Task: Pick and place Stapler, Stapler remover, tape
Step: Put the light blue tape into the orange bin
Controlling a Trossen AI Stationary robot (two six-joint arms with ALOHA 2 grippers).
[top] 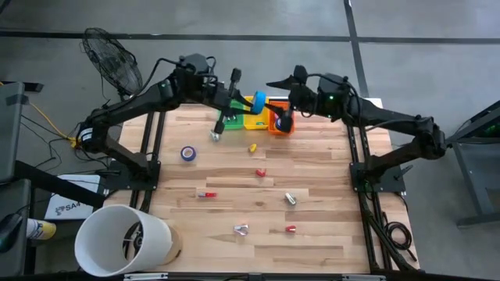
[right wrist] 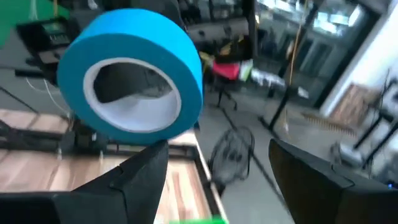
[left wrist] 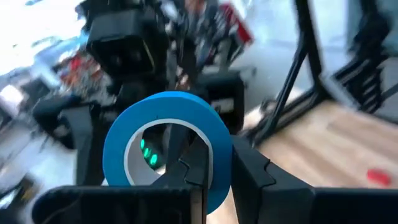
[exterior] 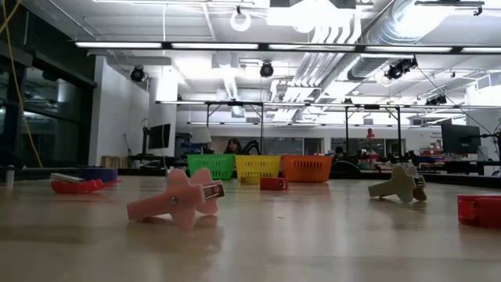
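Observation:
A blue tape roll (left wrist: 168, 112) is up in the air in my left gripper (left wrist: 214, 163), above the green, yellow and orange baskets (top: 251, 121) at the table's far edge. The high view has this roll (top: 258, 100) between the two arms. My right gripper (right wrist: 217, 168) is open just to the right of it, over the orange basket (top: 281, 129), and its fingers stand apart from the roll (right wrist: 134, 78). A purple roll (top: 187, 154) lies flat on the table. A pink claw-like stapler remover (exterior: 180, 200) and a beige one (exterior: 399, 184) lie near the front. My left gripper holds the blue roll by its wall (left wrist: 216, 186). One finger (left wrist: 186, 168) goes through the centre hole and the other finger (left wrist: 249, 168) lies on the outside. The fingers come roughly level from the table's left. The roll is lifted clear and stands on edge.
Small red pieces (top: 261, 172), (top: 206, 193), (top: 290, 229), a yellow piece (top: 252, 147) and silvery pieces (top: 290, 198), (top: 241, 229) are scattered over the wooden table (top: 328, 234). A white bucket (top: 125, 238) stands at the near left corner, and a fan (top: 113, 58) beyond the far left.

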